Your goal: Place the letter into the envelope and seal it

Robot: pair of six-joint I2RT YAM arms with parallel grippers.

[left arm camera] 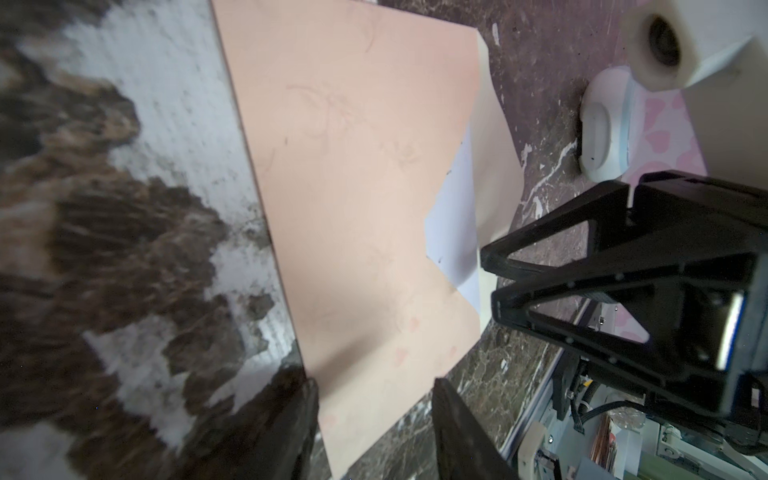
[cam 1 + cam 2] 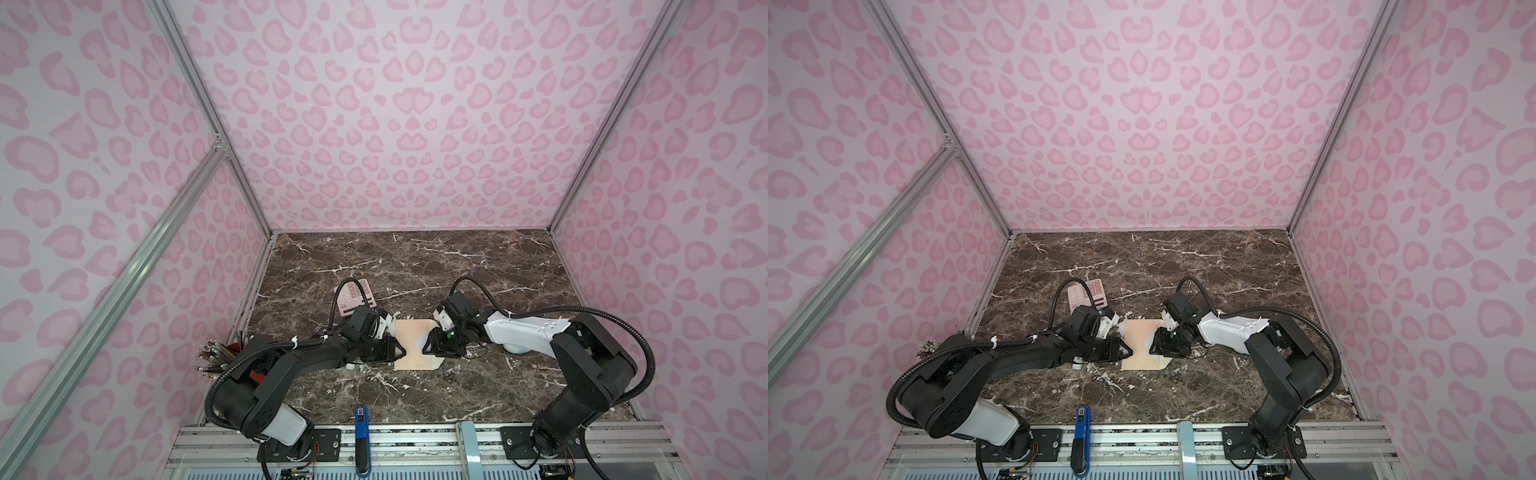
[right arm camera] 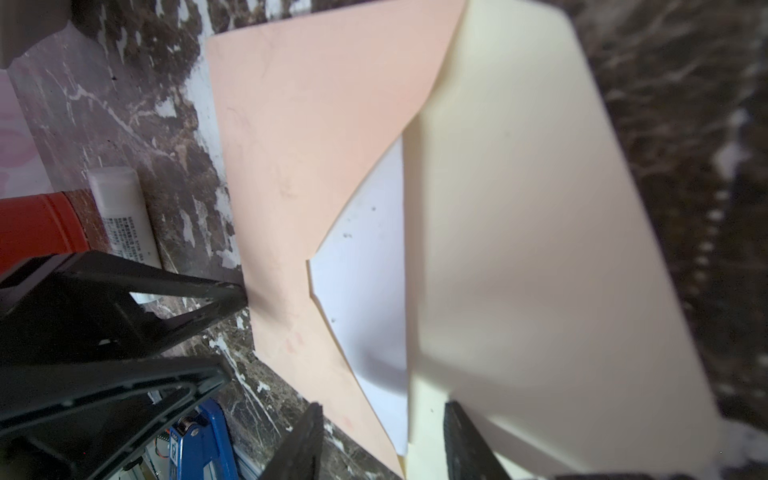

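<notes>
The envelope [image 2: 412,345] lies flat near the middle of the brown, white-veined marble table [image 2: 457,266], between the 2 grippers in both top views. From above, its contents are only a pale sliver at the right end. The right wrist view shows the letter [image 3: 365,270] plainly: a white sheet tucked inside the pocket, bare in the V-shaped mouth and speckled with a few dark dots.

That view also shows the cream flap [image 3: 519,228] lifted off the table and open beneath the right gripper [image 3: 382,405], whose 2 fingers stand apart. The flap may be touching 1 finger, but blur hides the contact. The left wrist view shows the same gap from the side.

The left gripper [image 1: 374,380] has its jaws partly spread too. It straddles the envelope's edge opposite the flap, with 1 fingertip [image 3: 243,293] touching that edge.

The right wrist view gives a close look at a white tube [image 3: 124,212] lying beside a red cup [image 3: 37,228]. The tube's print is too fine to read. The top views add pencils [image 2: 212,355] bunched near the left arm, a pink calculator [image 2: 357,297] behind it, and a blue device [image 2: 361,419] at the front rail whose small label is unreadable.

3 walls [image 2: 395,104] of pale pink with darker heart-like spots enclose the table.
</notes>
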